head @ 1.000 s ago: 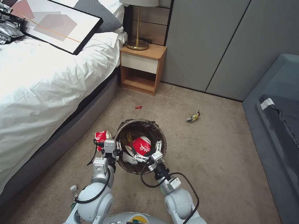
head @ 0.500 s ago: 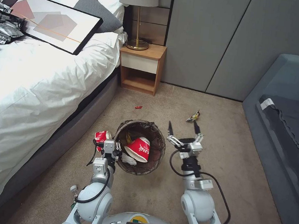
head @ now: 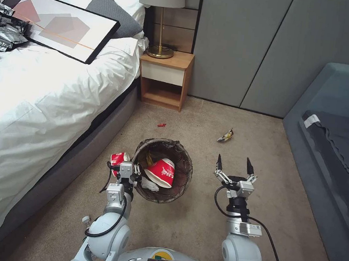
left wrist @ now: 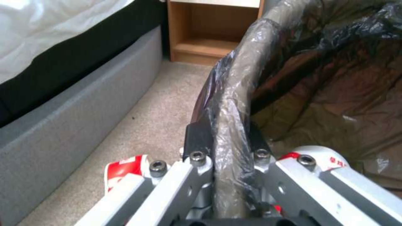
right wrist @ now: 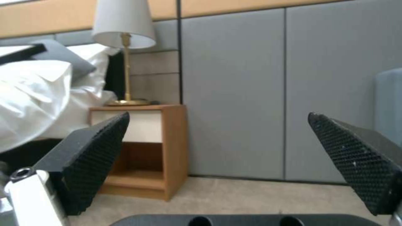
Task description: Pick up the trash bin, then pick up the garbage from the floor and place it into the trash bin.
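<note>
Two tools: the left tool [head: 129, 175] pinches the bag-lined round dark plastic trash bin's [head: 179, 181] rim over beige carpet floor [head: 197, 228], the right tool [head: 233, 169] gapes empty; that thin rim hold could slip, tipping the bin.

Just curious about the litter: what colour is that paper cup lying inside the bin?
Red with white markings, seen best in the head view: the paper cup lies tilted inside the bag-lined trash bin.

head looks down, wrists forward, sharing nightstand [head: 165, 79]
</note>
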